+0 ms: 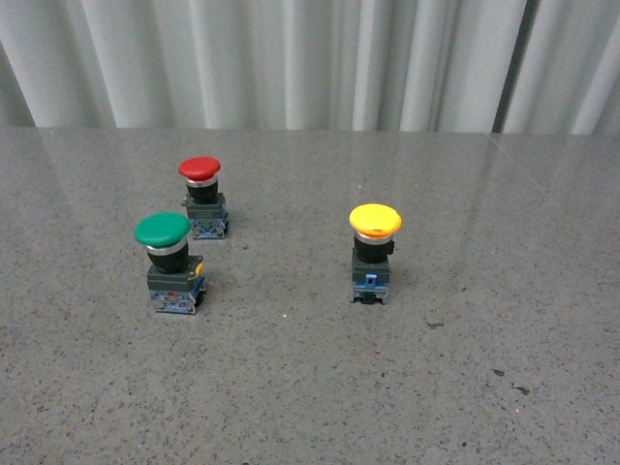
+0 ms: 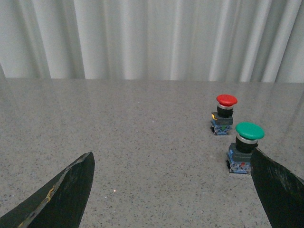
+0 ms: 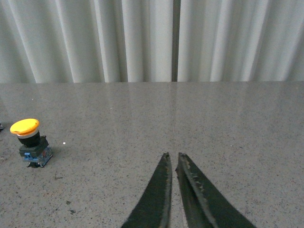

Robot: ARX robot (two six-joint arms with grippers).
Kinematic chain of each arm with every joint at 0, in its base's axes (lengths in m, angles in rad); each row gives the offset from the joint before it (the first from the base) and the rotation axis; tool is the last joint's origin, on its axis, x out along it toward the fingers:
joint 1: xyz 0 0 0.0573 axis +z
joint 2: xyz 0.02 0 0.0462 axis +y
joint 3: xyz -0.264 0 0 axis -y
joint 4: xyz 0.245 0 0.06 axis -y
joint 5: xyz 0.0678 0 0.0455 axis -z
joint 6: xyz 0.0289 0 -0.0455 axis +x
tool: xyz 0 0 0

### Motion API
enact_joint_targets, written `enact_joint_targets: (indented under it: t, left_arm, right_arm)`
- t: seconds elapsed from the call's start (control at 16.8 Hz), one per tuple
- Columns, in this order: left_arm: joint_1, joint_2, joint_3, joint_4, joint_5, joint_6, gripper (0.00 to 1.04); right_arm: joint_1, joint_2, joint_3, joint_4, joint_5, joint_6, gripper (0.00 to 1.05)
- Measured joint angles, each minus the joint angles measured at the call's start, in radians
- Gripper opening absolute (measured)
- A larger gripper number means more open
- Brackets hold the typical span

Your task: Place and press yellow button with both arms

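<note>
The yellow button (image 1: 374, 254) stands upright on the grey speckled table, right of centre in the front view. It also shows in the right wrist view (image 3: 31, 142), well away from my right gripper (image 3: 173, 156), which is shut and empty over bare table. My left gripper (image 2: 171, 159) is open and empty, its two black fingers (image 2: 71, 190) wide apart. The yellow button does not show in the left wrist view. Neither arm shows in the front view.
A green-capped button (image 1: 171, 262) and a red-capped button (image 1: 202, 197) stand at the left of the table (image 1: 310, 387); both show in the left wrist view, green (image 2: 245, 148) close by one finger, red (image 2: 223, 114) beyond it. A white curtain (image 1: 310, 58) hangs behind the table.
</note>
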Motion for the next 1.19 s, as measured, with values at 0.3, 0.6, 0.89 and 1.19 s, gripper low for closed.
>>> enact_joint_targets:
  t: [0.3,0.6,0.89,1.19]
  left_arm:
    - [0.0,0.0,0.0,0.0,0.0,0.0,0.98]
    - [0.0,0.0,0.0,0.0,0.0,0.0,0.98]
    - [0.0,0.0,0.0,0.0,0.0,0.0,0.98]
    - [0.0,0.0,0.0,0.0,0.0,0.0,0.98]
  right_arm:
    - [0.0,0.0,0.0,0.0,0.0,0.0,0.8]
    - [0.0,0.0,0.0,0.0,0.0,0.0,0.98]
    - [0.0,0.0,0.0,0.0,0.0,0.0,0.98]
    - [0.0,0.0,0.0,0.0,0.0,0.0,0.98]
